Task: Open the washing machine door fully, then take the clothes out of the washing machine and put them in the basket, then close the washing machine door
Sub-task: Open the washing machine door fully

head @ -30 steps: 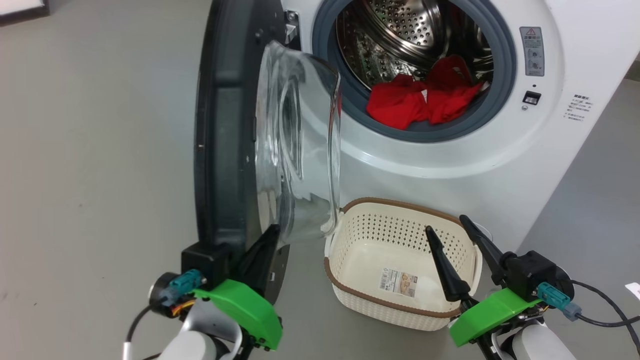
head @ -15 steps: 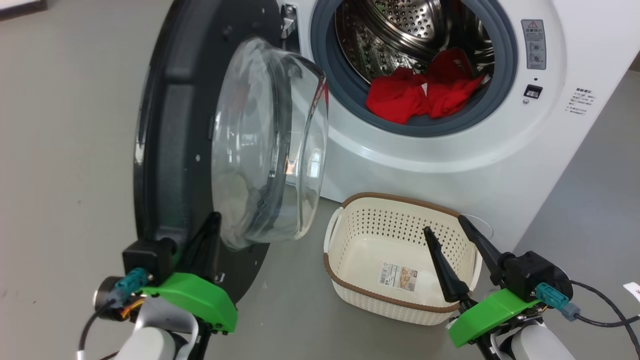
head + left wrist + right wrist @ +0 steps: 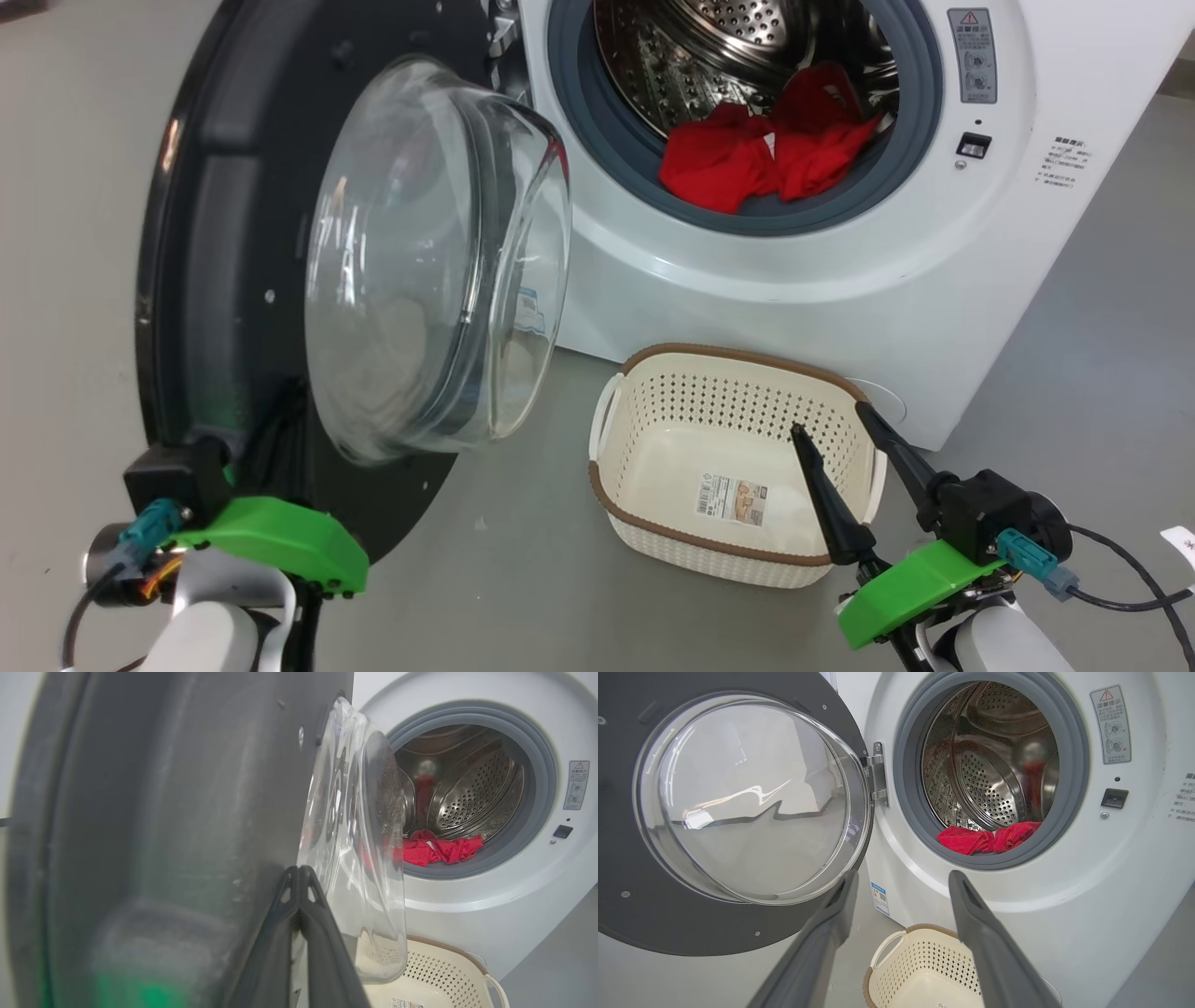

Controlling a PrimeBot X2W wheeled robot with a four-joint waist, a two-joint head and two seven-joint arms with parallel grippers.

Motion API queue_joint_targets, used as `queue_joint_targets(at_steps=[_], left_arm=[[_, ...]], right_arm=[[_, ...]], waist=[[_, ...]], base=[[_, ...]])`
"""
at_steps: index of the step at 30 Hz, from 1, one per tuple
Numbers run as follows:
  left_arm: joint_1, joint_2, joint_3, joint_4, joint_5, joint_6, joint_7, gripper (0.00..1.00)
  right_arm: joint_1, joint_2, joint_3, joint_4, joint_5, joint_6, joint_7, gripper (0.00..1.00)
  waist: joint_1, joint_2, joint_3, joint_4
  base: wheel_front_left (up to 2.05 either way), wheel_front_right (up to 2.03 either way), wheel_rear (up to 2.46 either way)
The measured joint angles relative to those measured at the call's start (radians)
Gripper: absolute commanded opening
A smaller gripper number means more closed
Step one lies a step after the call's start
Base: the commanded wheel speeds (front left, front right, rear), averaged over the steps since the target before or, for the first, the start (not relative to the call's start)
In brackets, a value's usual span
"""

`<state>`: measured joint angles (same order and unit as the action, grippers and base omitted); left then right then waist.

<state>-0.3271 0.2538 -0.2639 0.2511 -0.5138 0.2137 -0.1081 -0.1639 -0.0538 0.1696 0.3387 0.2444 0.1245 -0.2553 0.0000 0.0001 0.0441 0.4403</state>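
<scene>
The washing machine door (image 3: 187,233) stands swung wide to the left, its glass bowl (image 3: 420,261) bulging toward me. My left gripper (image 3: 299,872) is shut with nothing in it, its fingertips against the door's inner face beside the bowl. Red clothes (image 3: 747,163) lie at the front of the steel drum of the washing machine (image 3: 840,308); both wrist views catch the clothes (image 3: 439,849) (image 3: 985,840). The empty cream basket (image 3: 728,359) sits on the floor before the machine. My right gripper (image 3: 831,420) hangs open over the basket's right side, shown open (image 3: 903,877).
Grey floor surrounds the machine. The door hinge (image 3: 878,777) joins door and machine. A black cable (image 3: 1120,579) trails from my right wrist at the lower right. A scrap of white paper (image 3: 1181,539) lies at the right edge.
The door has swung further open to the left, and my shut left gripper has gone left with it. The right gripper has stayed over the basket. The camera shifted slightly.
</scene>
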Motion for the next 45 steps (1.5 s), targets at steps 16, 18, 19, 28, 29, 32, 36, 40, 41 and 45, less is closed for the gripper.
queue_joint_targets(at_steps=[16,18,19,28,29,32,36,40,41,45], left_arm=[[-0.024,0.017,0.066,0.113,0.002,0.044,-0.102,0.00],[-0.026,0.017,0.078,0.126,0.000,0.044,-0.111,0.00],[-0.027,0.017,0.084,0.134,-0.002,0.044,-0.117,0.00],[-0.043,0.016,0.160,0.197,-0.029,0.033,-0.137,0.00],[-0.045,0.016,0.169,0.204,-0.035,0.030,-0.140,0.00],[-0.050,0.017,0.192,0.226,-0.041,0.022,-0.142,0.00],[-0.062,0.018,0.210,0.252,-0.040,0.013,-0.142,0.00],[-0.069,0.019,0.243,0.271,-0.035,0.004,-0.142,0.00],[-0.069,0.019,0.251,0.275,-0.030,0.003,-0.142,0.00],[-0.085,0.018,0.295,0.304,-0.014,-0.017,-0.142,0.00]], right_arm=[[-0.001,0.000,-0.010,0.001,-0.031,0.000,0.000,1.00],[-0.001,0.000,-0.011,-0.001,-0.037,0.000,0.002,1.00],[-0.001,0.000,-0.011,-0.003,-0.039,0.000,0.004,1.00],[0.000,0.000,-0.011,-0.022,-0.062,0.000,0.024,1.00],[0.000,0.000,-0.011,-0.024,-0.062,0.000,0.028,1.00],[0.000,0.000,-0.011,-0.029,-0.063,0.000,0.028,1.00],[0.000,0.000,-0.008,-0.034,-0.063,0.000,0.036,1.00],[0.000,0.000,0.001,-0.040,-0.063,0.000,0.043,1.00],[0.000,0.000,0.002,-0.042,-0.064,0.000,0.044,1.00],[0.000,0.000,0.002,-0.051,-0.070,0.000,0.053,1.00]], waist=[[0.0000,0.0000,0.032,-0.006],[0.0000,0.0000,0.033,-0.007],[0.0000,0.0000,0.033,-0.007],[0.0000,0.0000,0.035,-0.013],[0.0000,0.0000,0.035,-0.014],[0.0000,0.0000,0.033,-0.017],[0.0000,0.0000,0.032,-0.020],[0.0000,0.0000,0.030,-0.027],[0.0000,0.0000,0.030,-0.030],[0.0000,0.0000,0.034,-0.040]], base=[[0.00,0.00,0.00],[0.00,0.00,0.00],[0.00,0.00,0.00],[0.00,0.00,0.00],[0.00,0.00,0.00],[0.00,0.00,0.00],[0.00,0.00,0.00],[0.00,0.00,0.00],[0.00,0.00,0.00],[0.00,0.00,0.00]])
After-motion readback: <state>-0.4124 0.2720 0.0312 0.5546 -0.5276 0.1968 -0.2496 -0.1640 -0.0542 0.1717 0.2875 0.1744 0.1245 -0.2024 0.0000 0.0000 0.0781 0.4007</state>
